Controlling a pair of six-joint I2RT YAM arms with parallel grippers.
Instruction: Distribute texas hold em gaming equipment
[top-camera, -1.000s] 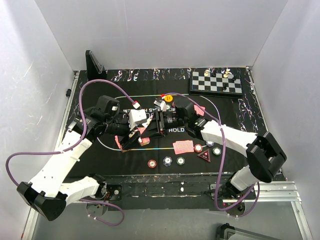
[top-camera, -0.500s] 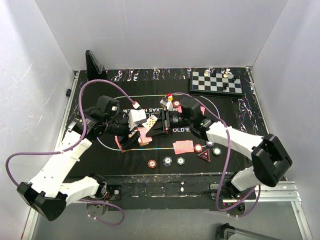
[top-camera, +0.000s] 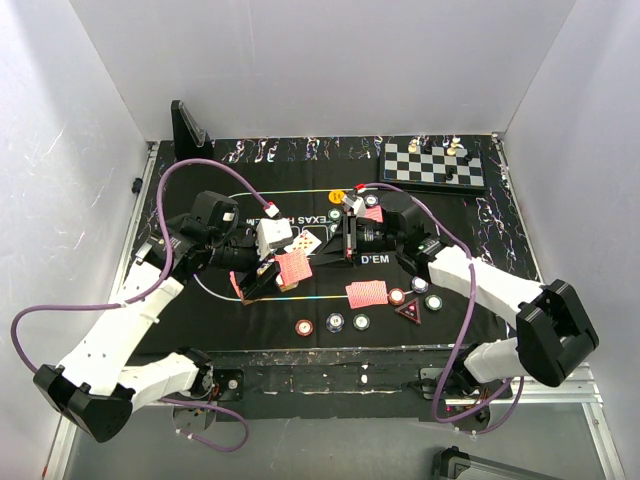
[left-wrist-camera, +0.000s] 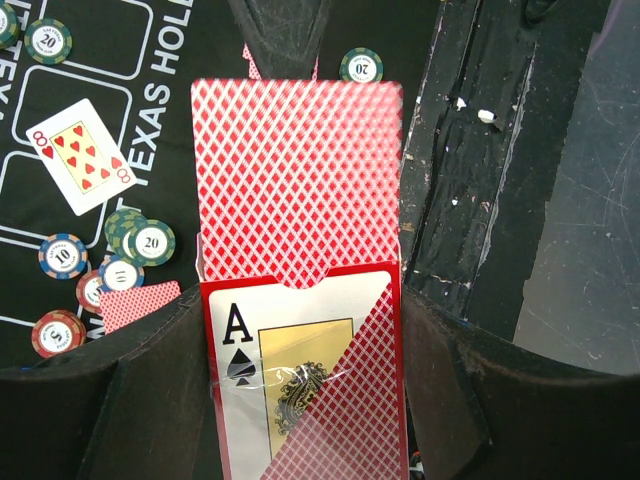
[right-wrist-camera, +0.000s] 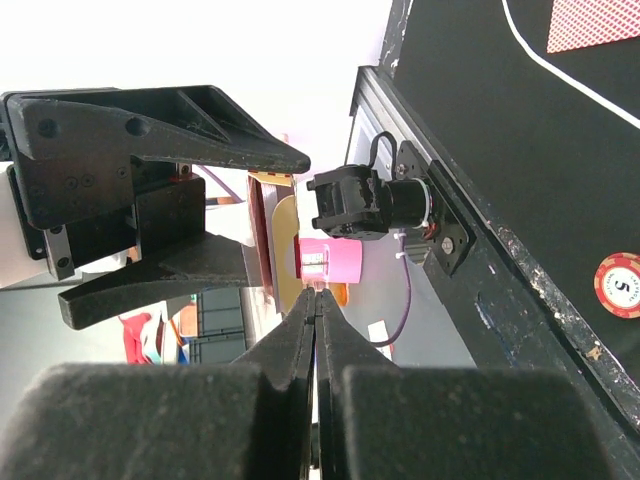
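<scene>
A red-backed card (left-wrist-camera: 297, 180) stands about halfway out of the open end of the card box (left-wrist-camera: 300, 400) (an ace of spades is printed on the box front). The left tool (left-wrist-camera: 300, 335) is clenched on that box, one finger on each long side, and holds it above the black mat (top-camera: 470, 240), left of the mat's centre. The right tool (right-wrist-camera: 316, 298) comes in from the opposite side. Its fingers are pressed flat together, and in the left wrist view their tips meet the card's free top edge, but it is not grasping the card. From the right wrist, box and card show edge-on just beyond the tips.

On the mat below, an eight of hearts (left-wrist-camera: 80, 155) lies face up near a cluster of chips (left-wrist-camera: 150, 242), and a green chip marked 20 (left-wrist-camera: 360, 66) lies beyond the card. In the overhead view a face-down card (top-camera: 366, 293) lies right of the held box, with a red chip (top-camera: 397, 296) just beside it and the red triangular marker (top-camera: 408, 311) near that. A row of three chips (top-camera: 334, 322) sits along the mat's near edge. A yellow button (top-camera: 336, 197) lies by the far line of the printed oval. The chessboard (top-camera: 432, 165) with its pieces occupies the far right corner, well apart from both tools.
</scene>
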